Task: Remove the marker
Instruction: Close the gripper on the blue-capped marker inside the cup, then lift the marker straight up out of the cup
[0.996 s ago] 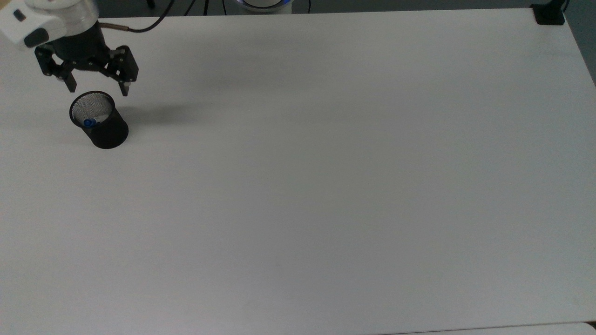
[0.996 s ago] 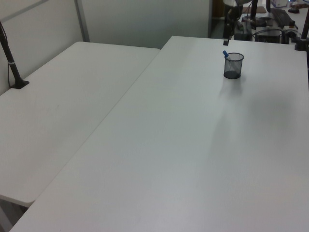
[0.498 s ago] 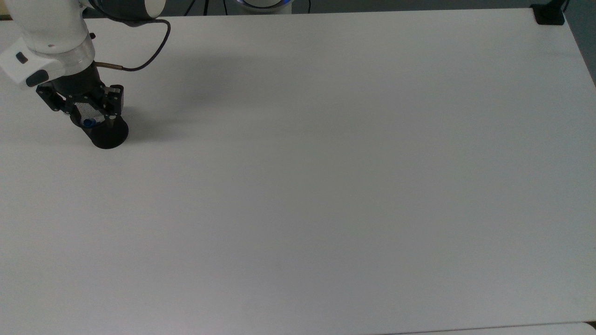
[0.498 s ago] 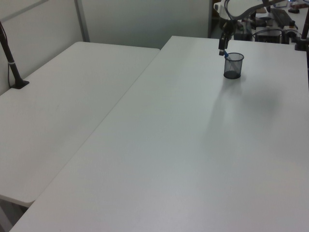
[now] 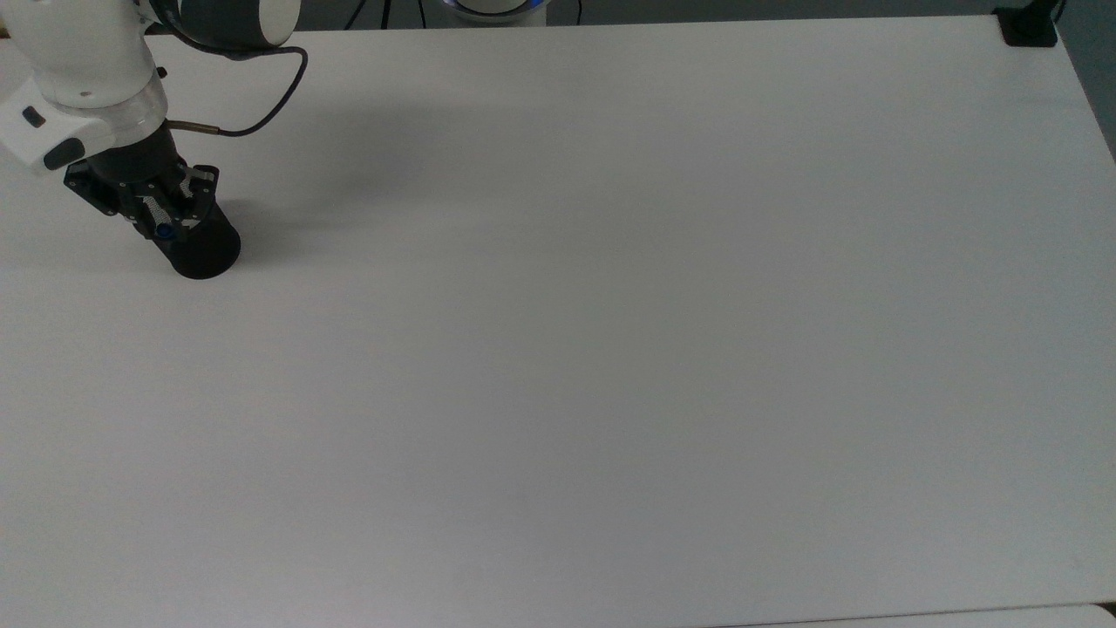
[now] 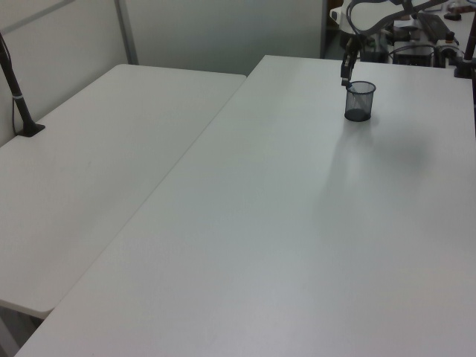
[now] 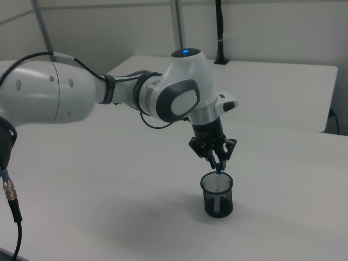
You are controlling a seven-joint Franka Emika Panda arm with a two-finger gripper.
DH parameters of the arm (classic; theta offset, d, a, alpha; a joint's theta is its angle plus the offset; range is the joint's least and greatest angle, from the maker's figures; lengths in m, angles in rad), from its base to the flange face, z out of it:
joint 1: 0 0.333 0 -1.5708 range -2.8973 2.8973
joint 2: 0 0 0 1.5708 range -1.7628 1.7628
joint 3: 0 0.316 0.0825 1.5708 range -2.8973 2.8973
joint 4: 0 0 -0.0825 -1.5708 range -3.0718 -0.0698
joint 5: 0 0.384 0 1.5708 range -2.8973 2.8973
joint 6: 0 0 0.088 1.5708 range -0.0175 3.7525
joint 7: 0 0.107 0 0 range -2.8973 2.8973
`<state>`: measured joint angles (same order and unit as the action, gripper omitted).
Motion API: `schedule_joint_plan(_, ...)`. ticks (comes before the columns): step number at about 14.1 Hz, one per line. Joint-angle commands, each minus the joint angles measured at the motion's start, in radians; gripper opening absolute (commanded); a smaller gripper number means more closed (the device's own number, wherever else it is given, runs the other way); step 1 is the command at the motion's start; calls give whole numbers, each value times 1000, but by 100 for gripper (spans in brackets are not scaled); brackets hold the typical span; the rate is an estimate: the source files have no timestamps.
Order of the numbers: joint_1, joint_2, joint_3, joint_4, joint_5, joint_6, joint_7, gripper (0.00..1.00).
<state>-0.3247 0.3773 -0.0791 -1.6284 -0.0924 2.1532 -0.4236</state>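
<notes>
Right view puts the marker (image 7: pixel 218 166) in front of you standing nearly upright in the black mesh cup (image 7: pixel 217 194), its blue cap up and poking just above the rim, its long axis running close to vertical with a slight lean; the barrel below is hard to make out through the mesh. In the top view you see only the blue cap (image 5: pixel 163 231) at the cup's (image 5: pixel 202 249) mouth, near the top view's left edge of the white table (image 5: pixel 610 305).

Your gripper (image 7: pixel 216 161) is closed down narrow on that blue cap, its fingers pinching it from both sides right at the cup's rim. The arm (image 7: pixel 109 95) reaches in from the right view's left, bends at the rounded wrist and points the gripper straight down over the cup. In the left view the gripper (image 6: pixel 346 80) hangs at the left rim of the cup (image 6: pixel 359 101) at the far end of the table.

Compare a second ago: the gripper hung wide open above and behind the cup, clear of it. Half a second ago it had dropped over the mouth with fingers partly drawn in; they have since closed further onto the cap. The cup has not shifted.
</notes>
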Motion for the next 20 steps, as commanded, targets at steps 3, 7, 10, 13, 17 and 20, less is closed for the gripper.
schedule_joint_plan(3,-2,-3,2,-13,-7,20,-21,16)
schedule_joint_plan(7,-4,-9,2,-8,3,11,-6,9)
schedule_joint_plan(10,-4,-37,2,-1,11,5,0,9)
schedule_joint_plan(13,-4,-107,2,-1,32,-25,5,9)
schedule_joint_plan(17,4,-193,12,1,65,-105,5,10)
schedule_joint_plan(20,45,-238,18,1,114,-192,6,12)
